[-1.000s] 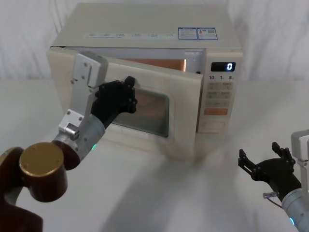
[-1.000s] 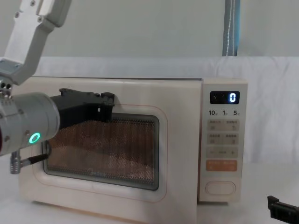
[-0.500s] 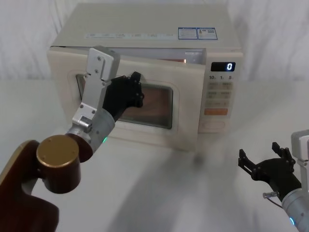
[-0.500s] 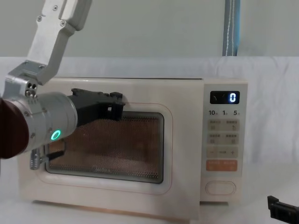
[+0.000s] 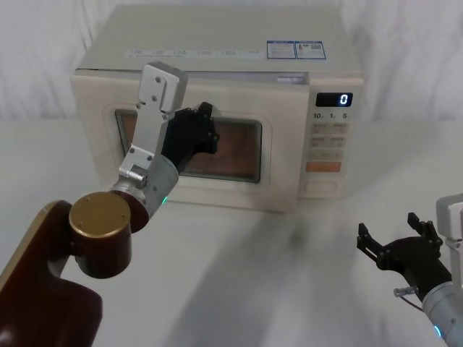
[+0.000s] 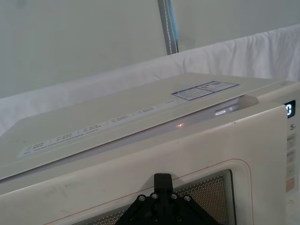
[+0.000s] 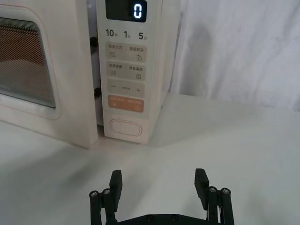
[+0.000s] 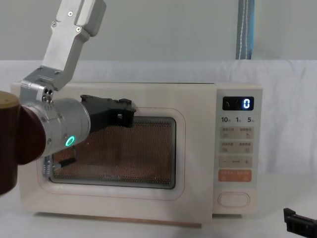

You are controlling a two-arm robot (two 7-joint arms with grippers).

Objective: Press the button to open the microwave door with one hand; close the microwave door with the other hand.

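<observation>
The microwave door (image 5: 195, 148) is seen almost shut against the oven body, with a narrow dark gap left along its latch edge beside the control panel (image 7: 125, 70), as the right wrist view shows. The left gripper (image 5: 205, 130) is pressed against the upper frame of the door, above the dark glass window (image 8: 124, 151); whether its jaws are spread or closed cannot be told from these views. In the chest view, the same gripper (image 8: 126, 111) is seen reaching in from the left across the window's top edge. The button (image 7: 125, 127) is found at the bottom of the control panel, under the orange key (image 7: 125, 103), and nothing is touching it. The display (image 5: 334, 100) is lit with a "0". The right gripper (image 5: 394, 246) is held low over the white worktop (image 5: 289, 289), well apart from the microwave, with its jaws spread wide and nothing between them.
</observation>
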